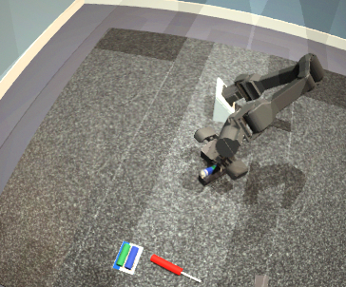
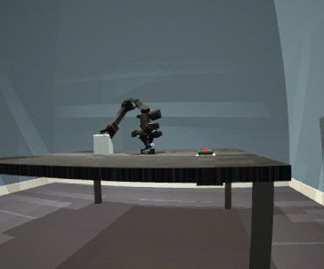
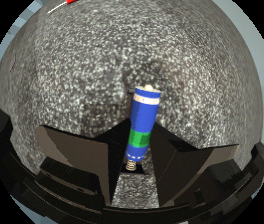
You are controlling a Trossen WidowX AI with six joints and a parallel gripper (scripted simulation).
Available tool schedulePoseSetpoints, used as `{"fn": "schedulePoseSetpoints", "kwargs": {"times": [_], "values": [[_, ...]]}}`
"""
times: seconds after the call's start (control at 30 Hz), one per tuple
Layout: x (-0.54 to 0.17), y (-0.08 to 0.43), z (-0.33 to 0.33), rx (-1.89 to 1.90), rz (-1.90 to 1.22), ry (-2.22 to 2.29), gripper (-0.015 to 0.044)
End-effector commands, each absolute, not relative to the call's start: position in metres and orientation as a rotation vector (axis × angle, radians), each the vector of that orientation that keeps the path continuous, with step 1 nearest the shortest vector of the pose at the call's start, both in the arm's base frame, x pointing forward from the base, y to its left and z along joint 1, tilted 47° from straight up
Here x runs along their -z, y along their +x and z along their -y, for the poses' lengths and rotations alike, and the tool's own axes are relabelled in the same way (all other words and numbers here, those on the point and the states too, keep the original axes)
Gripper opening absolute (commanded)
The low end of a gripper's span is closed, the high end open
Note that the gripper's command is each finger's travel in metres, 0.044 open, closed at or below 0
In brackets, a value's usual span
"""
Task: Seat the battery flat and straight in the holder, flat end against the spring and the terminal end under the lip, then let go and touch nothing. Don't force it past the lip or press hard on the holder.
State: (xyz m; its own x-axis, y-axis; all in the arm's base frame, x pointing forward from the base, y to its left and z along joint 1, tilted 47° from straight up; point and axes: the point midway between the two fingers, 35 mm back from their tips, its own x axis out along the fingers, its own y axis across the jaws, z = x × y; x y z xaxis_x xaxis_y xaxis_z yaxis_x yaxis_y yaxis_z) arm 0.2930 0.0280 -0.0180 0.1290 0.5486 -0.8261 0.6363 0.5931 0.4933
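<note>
The blue battery (image 1: 206, 171) (image 2: 150, 145) (image 3: 145, 116) has a green band and a pale ring near its terminal end. My gripper (image 1: 217, 166) (image 2: 148, 142) (image 3: 140, 124) is shut on it, low over the black holder (image 1: 212, 179) (image 2: 147, 151). In the wrist view the terminal end points up the picture and the flat end is close to the coiled spring (image 3: 131, 165). The battery appears tilted, terminal end higher, in the exterior view. The battery and fingers hide most of the holder, including the lip; whether the battery touches the spring cannot be told.
A white and blue holder (image 1: 140, 249) with a green and a blue cylinder lies near the front. A red screwdriver (image 1: 166, 264) (image 3: 71, 1) lies beside it. A pale block (image 1: 222, 110) (image 2: 102, 144) stands by the arm's base. A small grey object (image 1: 261, 280) is at the front edge.
</note>
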Motion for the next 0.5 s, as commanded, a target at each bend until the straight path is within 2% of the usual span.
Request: {"fn": "schedulePoseSetpoints", "kwargs": {"times": [0.0, 0.47], "values": [[0.0197, 0.2903, -0.0291, 0.109, -1.505, 1.034, 0.0063], [0.0224, 0.2868, -0.0355, 0.168, -1.421, 1.012, 0.0063]]}}
